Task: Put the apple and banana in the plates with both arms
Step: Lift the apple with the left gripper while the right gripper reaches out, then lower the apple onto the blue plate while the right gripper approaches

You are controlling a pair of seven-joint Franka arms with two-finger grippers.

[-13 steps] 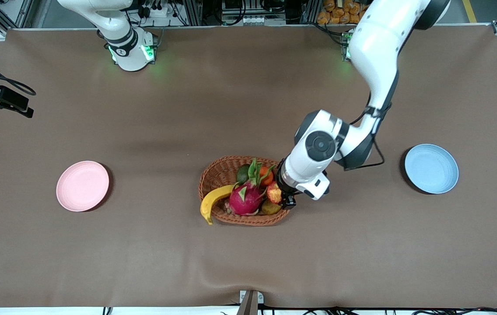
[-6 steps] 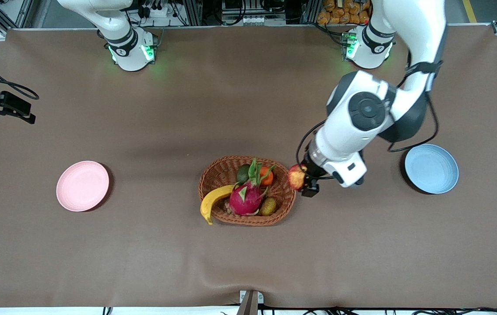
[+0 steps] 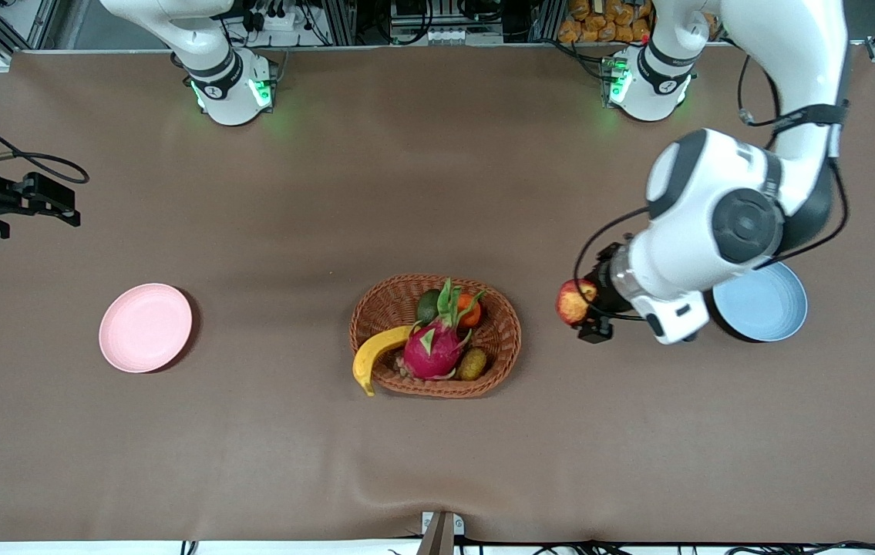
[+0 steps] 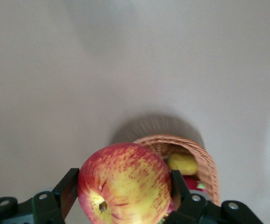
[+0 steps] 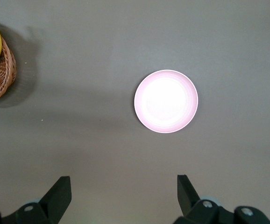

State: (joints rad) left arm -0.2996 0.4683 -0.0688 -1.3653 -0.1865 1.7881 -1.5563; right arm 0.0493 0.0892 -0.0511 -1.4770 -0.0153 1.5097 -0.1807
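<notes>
Gripping 1 apple (image 3: 574,301): left claw (image 3: 585,314); right claw (image 5: 124,196) wide; 2 plates (image 3: 146,327), 1 banana (image 3: 375,355)

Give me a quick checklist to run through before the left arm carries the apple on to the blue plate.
1. Left gripper shut on the apple: ok; fingers clamp both sides.
2. Apple lifted out of the wicker basket, over bare table: ok.
3. Blue plate has nothing on its visible part: ok; the rest is hidden under the arm.
4. Right gripper open, over the table near the pink plate: ok.
5. Banana in the basket, awaiting pickup: ok.
</notes>
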